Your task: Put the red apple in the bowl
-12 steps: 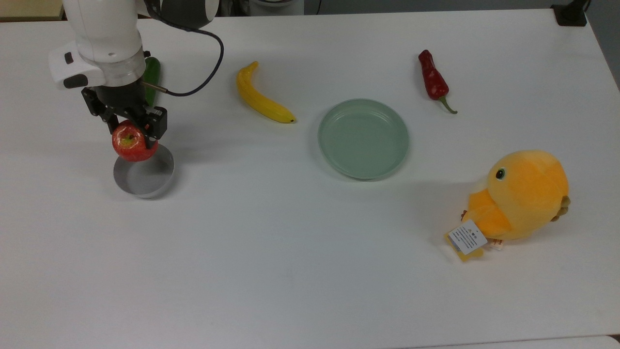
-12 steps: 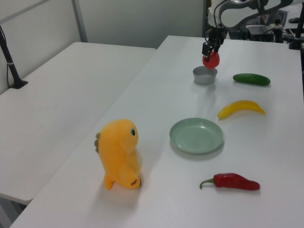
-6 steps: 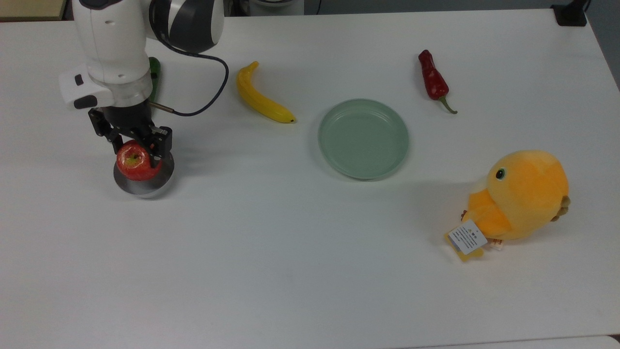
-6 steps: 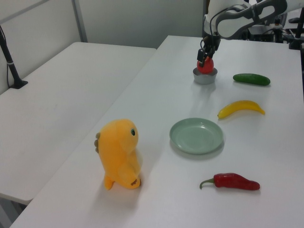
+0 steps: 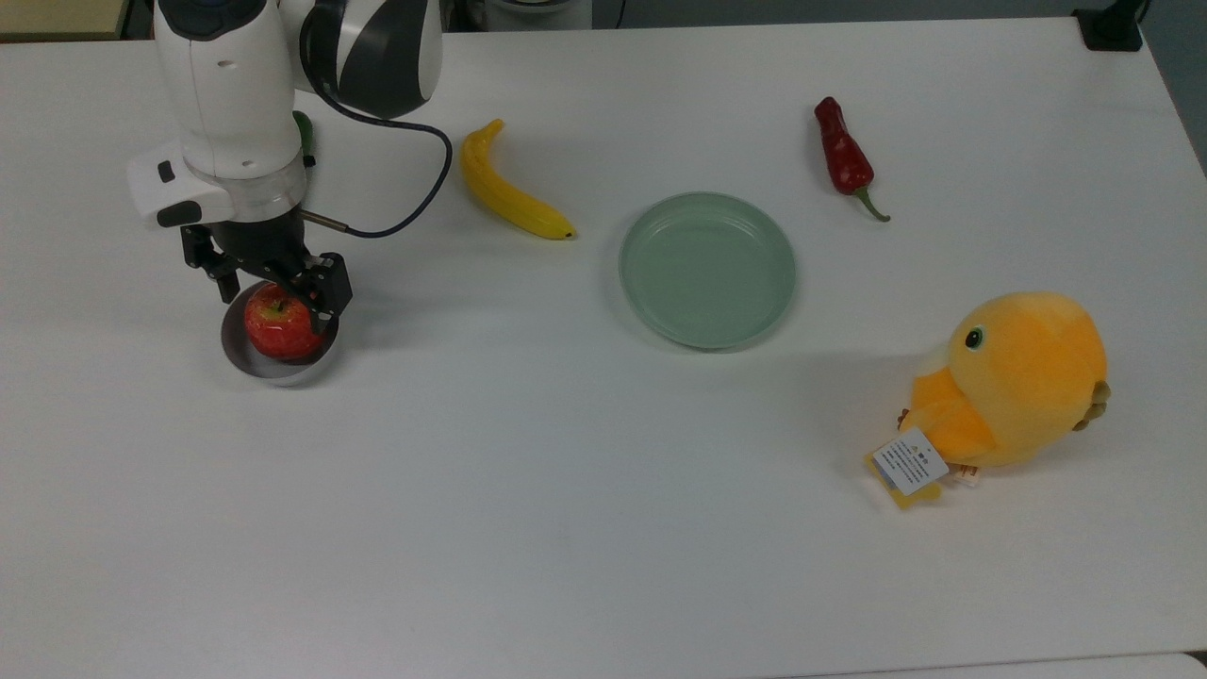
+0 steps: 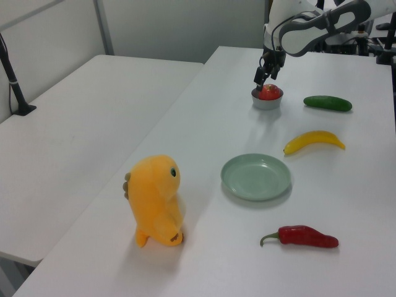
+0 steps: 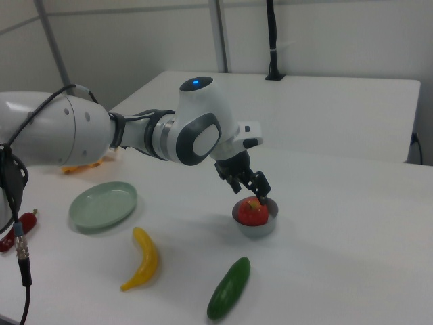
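Both fingers [image 5: 330, 283] astride the red apple [image 5: 280, 325]

1. A broad white surface [image 5: 603, 528] carries everything, evenly lit from above with soft shadows.
2. In the left view, a second white table [image 6: 93, 117] stands just beside the surface, a narrow gap between them.
3. A black post [image 6: 13, 80] rises from that table's outer edge.
4. Pale grey walls [image 7: 325, 34] stand behind the tables.
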You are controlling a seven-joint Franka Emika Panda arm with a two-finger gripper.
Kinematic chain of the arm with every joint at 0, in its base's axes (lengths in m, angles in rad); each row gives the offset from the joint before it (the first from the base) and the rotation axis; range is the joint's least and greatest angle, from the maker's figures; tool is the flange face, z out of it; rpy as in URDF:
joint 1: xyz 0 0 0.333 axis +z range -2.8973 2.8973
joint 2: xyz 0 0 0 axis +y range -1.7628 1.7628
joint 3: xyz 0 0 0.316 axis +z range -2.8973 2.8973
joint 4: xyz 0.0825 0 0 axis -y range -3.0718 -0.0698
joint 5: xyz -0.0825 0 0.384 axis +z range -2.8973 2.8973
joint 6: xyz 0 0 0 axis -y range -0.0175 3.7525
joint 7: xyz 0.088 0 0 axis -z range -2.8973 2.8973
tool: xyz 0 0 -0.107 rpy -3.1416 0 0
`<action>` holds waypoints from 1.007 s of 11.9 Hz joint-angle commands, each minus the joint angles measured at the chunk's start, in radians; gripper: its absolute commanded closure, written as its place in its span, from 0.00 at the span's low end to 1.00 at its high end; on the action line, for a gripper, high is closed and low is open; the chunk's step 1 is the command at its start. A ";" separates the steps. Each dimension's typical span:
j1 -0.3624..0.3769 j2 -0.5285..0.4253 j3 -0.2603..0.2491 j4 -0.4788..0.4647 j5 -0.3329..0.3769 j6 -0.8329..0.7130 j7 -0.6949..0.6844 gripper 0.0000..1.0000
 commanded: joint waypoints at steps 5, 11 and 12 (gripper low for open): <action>0.018 -0.096 0.072 0.093 0.001 -0.297 0.062 0.00; 0.147 -0.277 0.121 0.009 0.001 -0.437 0.105 0.00; 0.205 -0.315 0.067 -0.023 0.005 -0.427 0.105 0.00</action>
